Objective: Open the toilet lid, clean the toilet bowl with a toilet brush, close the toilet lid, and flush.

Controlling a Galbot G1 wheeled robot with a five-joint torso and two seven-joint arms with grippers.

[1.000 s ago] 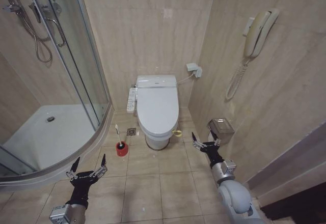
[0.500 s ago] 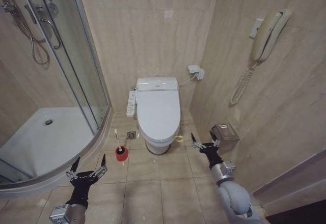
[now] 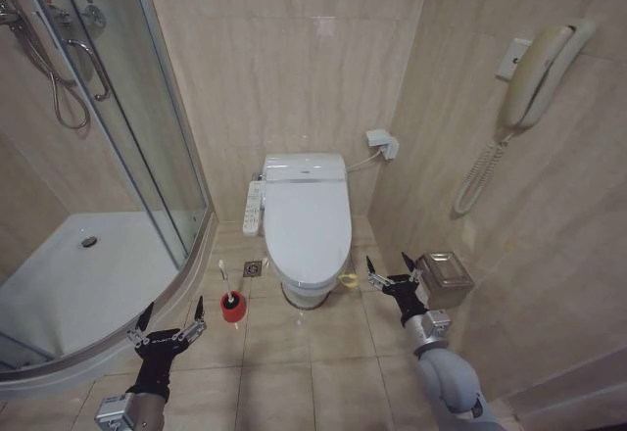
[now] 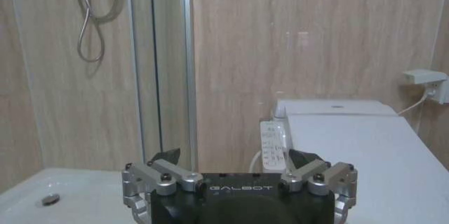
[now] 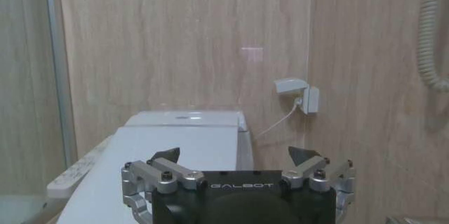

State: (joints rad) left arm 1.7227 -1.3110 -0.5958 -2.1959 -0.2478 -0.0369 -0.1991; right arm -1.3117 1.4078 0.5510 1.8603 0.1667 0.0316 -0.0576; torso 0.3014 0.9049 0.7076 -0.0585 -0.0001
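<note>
The view has closed in on the toilet bowl (image 3: 299,289), so the robot is approaching; the toilet lid (image 3: 307,220) is down, the toilet brush (image 3: 228,289) stands left. Left gripper (image 3: 168,318) and right gripper (image 3: 392,272) hang wide, empty

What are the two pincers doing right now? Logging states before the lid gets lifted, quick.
Left pincer: open, holding nothing, low near the small red cup holder.
Right pincer: open, holding nothing, beside the glossy white oval toilet lid.
</note>
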